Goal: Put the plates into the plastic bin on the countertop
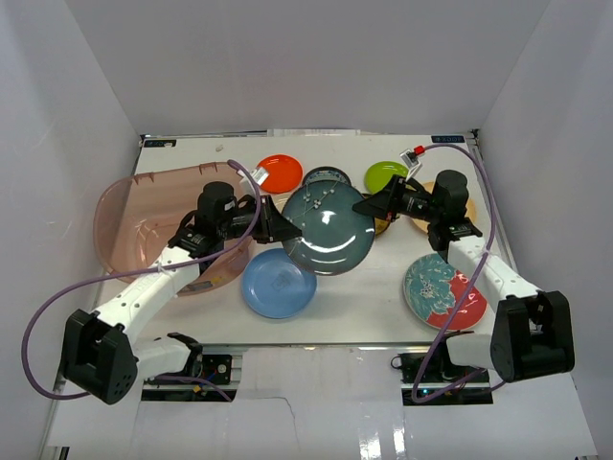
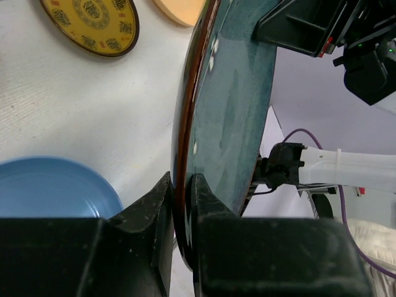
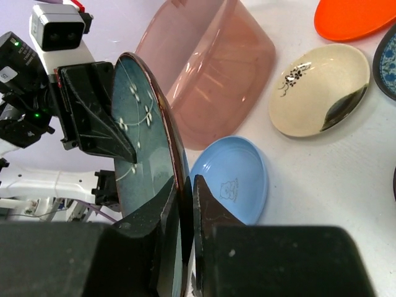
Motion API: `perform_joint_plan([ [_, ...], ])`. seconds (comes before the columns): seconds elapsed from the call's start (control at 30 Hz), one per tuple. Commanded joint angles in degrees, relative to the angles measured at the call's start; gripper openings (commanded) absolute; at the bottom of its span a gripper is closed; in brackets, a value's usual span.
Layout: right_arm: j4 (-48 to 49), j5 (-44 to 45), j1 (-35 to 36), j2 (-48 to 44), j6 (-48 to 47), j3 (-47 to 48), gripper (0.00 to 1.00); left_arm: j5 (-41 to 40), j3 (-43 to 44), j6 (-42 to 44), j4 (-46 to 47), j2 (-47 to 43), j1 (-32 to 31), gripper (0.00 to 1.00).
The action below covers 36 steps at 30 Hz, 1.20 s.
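Observation:
The dark teal plate is held above the countertop, tilted, between both grippers. My left gripper is shut on its left rim, as the left wrist view shows on the plate. My right gripper is shut on its right rim, seen clamped in the right wrist view on the plate. The pinkish plastic bin stands at the left, beside the left arm, and shows in the right wrist view.
On the countertop lie a light blue plate, orange plate, lime green plate, blue-patterned plate, red-and-teal floral plate, yellow-brown plate, tan plate and cream plate. White walls enclose it.

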Motion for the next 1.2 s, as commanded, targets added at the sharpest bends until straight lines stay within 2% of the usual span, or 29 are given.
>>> perform_joint_plan([
  [0.0, 6.8, -2.5, 1.3, -1.8, 6.5, 3.6, 0.08, -3.0, 1.5, 2.0, 1.7, -1.5, -0.4, 0.00],
  [0.13, 4.4, -1.2, 1.3, -2.7, 5.0, 2.6, 0.44, -5.7, 2.1, 0.9, 1.5, -2.7, -0.4, 0.00],
  [0.17, 2.4, -0.8, 1.3, -3.5, 4.4, 2.5, 0.61, -6.5, 2.7, 0.8, 1.3, -2.9, -0.3, 0.00],
  [0.27, -2.2, 1.8, 1.3, -6.2, 0.9, 1.8, 0.82, -10.6, 6.5, 0.5, 0.1, -3.3, 0.6, 0.00],
  [0.33, -3.3, 4.3, 1.4, -8.1, -0.8, -0.2, 0.88, -12.3, 10.3, 0.2, -1.1, -3.7, 3.1, 0.00],
  [0.4, -4.7, 5.3, 1.3, -11.1, -1.7, -1.9, 0.90, -12.9, 12.3, -0.6, -2.0, -4.2, 6.3, 0.00],
  [0.57, -10.6, 8.8, 1.3, -18.1, -6.8, -7.2, 0.92, -5.8, 11.4, -8.3, -2.7, -7.2, 25.8, 0.00],
  [0.63, -12.9, 9.7, 1.3, -20.2, -8.7, -8.3, 0.92, -7.3, 9.8, -9.4, -5.0, -8.4, 31.7, 0.00],
  [0.77, -14.1, 10.5, 1.3, -22.1, -9.9, -10.8, 0.92, -14.3, 4.6, -10.9, -9.7, -14.1, 35.0, 0.00],
  [0.8, -14.1, 10.3, 1.3, -22.2, -10.1, -11.2, 0.92, -18.7, 4.6, -10.6, -11.2, -14.7, 35.6, 0.00],
  [0.93, -13.9, 9.5, 1.3, -22.7, -10.9, -12.4, 0.92, -28.0, 4.6, -8.8, -16.2, -17.5, 36.2, 0.00],
  [1.07, -12.2, 8.4, 1.3, -23.1, -10.7, -13.8, 0.91, -33.1, 3.8, -7.1, -18.6, -17.1, 36.7, 0.00],
  [1.17, -12.0, 8.2, 1.3, -23.4, -10.8, -14.7, 0.91, -33.4, 0.9, -7.1, -17.6, -16.1, 37.7, 0.00],
])
